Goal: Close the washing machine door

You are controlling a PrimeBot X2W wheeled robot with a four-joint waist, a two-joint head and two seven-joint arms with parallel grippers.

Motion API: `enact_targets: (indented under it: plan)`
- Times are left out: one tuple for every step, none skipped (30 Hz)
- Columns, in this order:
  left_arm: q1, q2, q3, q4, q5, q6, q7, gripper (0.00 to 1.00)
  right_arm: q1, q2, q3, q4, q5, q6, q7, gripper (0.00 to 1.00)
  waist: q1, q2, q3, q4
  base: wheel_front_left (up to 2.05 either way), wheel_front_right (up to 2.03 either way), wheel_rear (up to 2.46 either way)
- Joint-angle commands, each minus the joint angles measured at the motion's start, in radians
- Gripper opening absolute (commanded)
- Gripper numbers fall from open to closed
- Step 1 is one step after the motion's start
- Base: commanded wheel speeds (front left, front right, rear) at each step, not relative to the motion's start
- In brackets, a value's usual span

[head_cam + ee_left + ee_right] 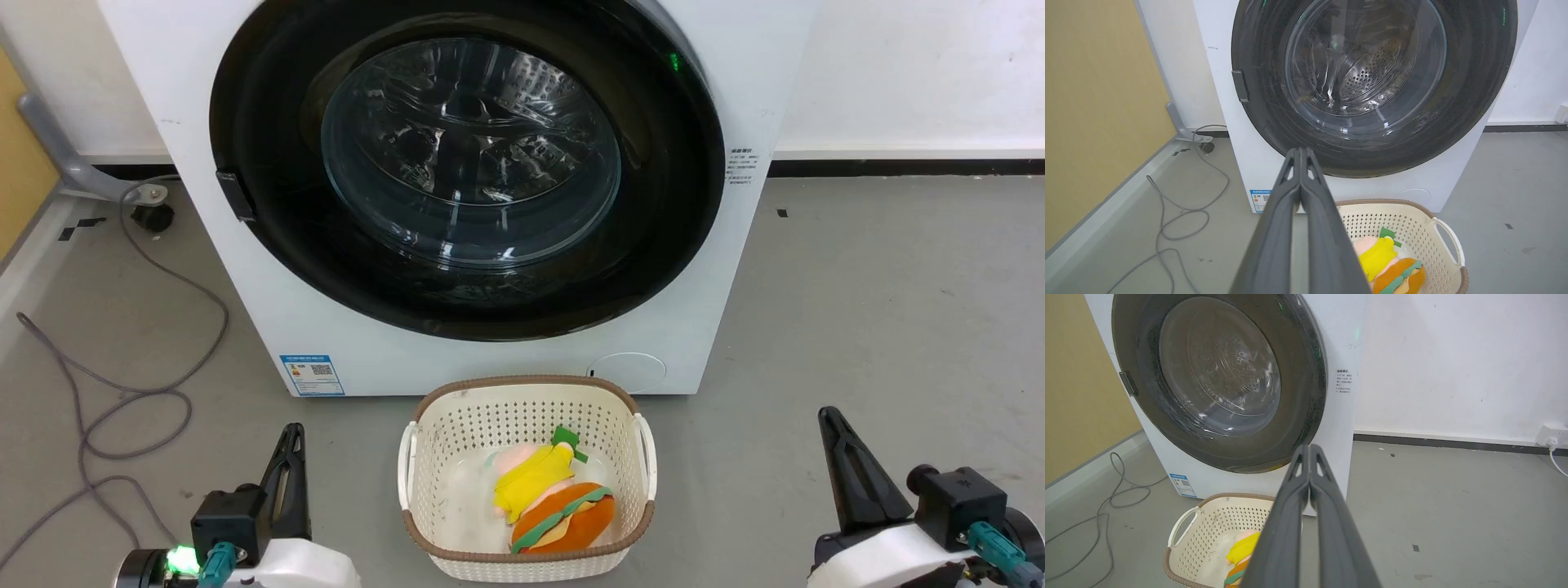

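While both arms sit low at the near edge of the head view, the left gripper at 7 o'clock and the right gripper at 5 o'clock point up toward the machine. Each wrist view shows its jaws clenched, finger pressed flat to finger with nothing between. Between the two grippers, at 6 o'clock, a cream perforated laundry basket with a brown rim stands on the grey floor, touching neither gripper. Inside it lie a burger plush toy and, at its 11 o'clock and resting against it, a yellow plush toy. Just beyond the basket rises the white washing machine, with a blue label low on its front at 7 o'clock and a round white cover at 5 o'clock. The washing machine door takes up most of that front at 12 o'clock. Its broad black rim lies flat against the cabinet, shut as far as all three views show. A bulging glass window sits at its centre, the perforated steel drum shows through it, and a small dark handle sits at the door's 9 o'clock. A grey cable loops over the floor at 9 o'clock, and a white wall stands behind.
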State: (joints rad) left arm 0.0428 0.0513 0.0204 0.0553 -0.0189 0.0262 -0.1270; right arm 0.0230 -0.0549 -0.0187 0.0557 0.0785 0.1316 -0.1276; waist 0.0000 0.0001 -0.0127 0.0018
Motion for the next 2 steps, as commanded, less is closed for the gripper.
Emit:
enact_targets:
  plan:
    - [-0.013, 0.000, 0.000, -0.008, 0.009, -0.002, 0.005, 0.00, -0.010, 0.002, 0.003, -0.009, -0.008, 0.000, 0.005, 0.00, 0.0000, -0.0001, 0.000, 0.000, 0.00, 0.00, 0.00]
    - [-0.013, 0.000, 0.000, -0.008, 0.009, -0.003, 0.007, 0.00, -0.011, 0.002, 0.003, -0.009, -0.009, 0.000, 0.007, 0.00, 0.0000, -0.0001, 0.000, 0.000, 0.00, 0.00, 0.00]
